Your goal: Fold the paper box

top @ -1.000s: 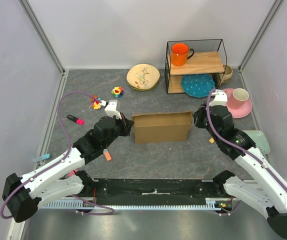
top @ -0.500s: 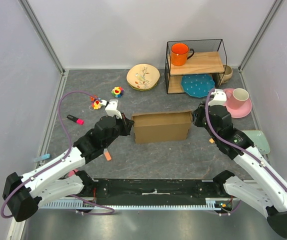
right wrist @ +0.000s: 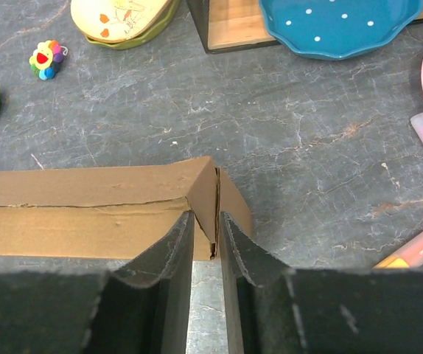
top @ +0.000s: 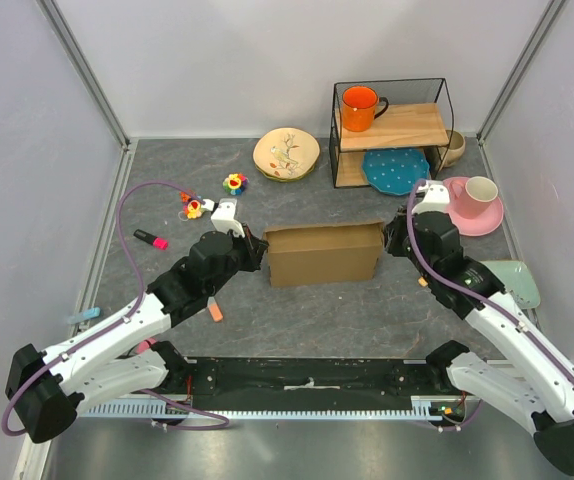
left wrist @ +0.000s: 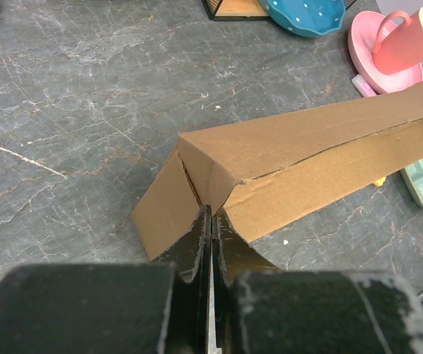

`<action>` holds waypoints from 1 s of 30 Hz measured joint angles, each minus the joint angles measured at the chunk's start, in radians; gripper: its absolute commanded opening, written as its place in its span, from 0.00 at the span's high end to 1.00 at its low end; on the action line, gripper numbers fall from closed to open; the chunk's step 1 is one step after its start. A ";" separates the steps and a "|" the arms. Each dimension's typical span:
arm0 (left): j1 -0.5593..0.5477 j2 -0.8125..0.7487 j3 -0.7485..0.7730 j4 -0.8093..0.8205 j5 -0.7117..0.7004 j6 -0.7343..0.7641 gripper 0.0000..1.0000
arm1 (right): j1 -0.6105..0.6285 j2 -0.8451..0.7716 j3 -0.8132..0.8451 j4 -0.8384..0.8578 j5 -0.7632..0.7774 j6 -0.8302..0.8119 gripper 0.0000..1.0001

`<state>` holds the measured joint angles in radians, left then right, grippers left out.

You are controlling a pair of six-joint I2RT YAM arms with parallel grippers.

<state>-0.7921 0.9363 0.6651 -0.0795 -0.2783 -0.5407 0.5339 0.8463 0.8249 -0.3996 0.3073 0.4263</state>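
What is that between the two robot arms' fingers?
The paper box: the left fingers pinch its left end, the right fingers are still slightly open around its right end, nothing else between. The top view shows the span, the wrist views each end.

The paper box [top: 324, 254] is seen in plain brown. The far mug [top: 360, 108] is coloured orange, the plate [top: 395, 170] below it blue, dotted white, and the right saucer [top: 487, 218] pink.

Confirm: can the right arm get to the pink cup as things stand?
Probably: the right fingers are not yet shut on one end of the paper box. The pink cup itself sits close by on its saucer, nothing standing between.
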 measured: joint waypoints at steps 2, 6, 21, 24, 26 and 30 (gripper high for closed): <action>0.000 0.000 0.000 0.000 0.000 0.000 0.98 | 0.000 0.006 0.000 0.003 0.000 -0.001 0.73; 0.000 0.000 0.000 0.000 0.000 0.002 0.98 | 0.000 0.021 0.000 0.010 -0.004 -0.004 0.78; 0.000 0.003 0.000 0.003 0.001 0.008 0.98 | 0.001 -0.028 -0.093 0.088 -0.017 0.004 1.00; 0.000 0.003 0.000 0.003 0.000 0.008 0.95 | 0.003 -0.043 -0.137 0.105 -0.018 0.026 1.00; 0.000 0.003 0.000 0.003 0.000 0.008 0.89 | 0.004 -0.047 -0.152 0.115 -0.017 0.039 1.00; -0.001 0.002 0.000 -0.001 -0.001 0.007 0.78 | 0.004 -0.048 -0.161 0.126 -0.013 0.058 1.00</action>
<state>-0.7933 0.9379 0.6655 -0.0803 -0.2794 -0.5335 0.5377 0.7982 0.6643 -0.2737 0.2943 0.4839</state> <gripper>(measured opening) 0.152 0.006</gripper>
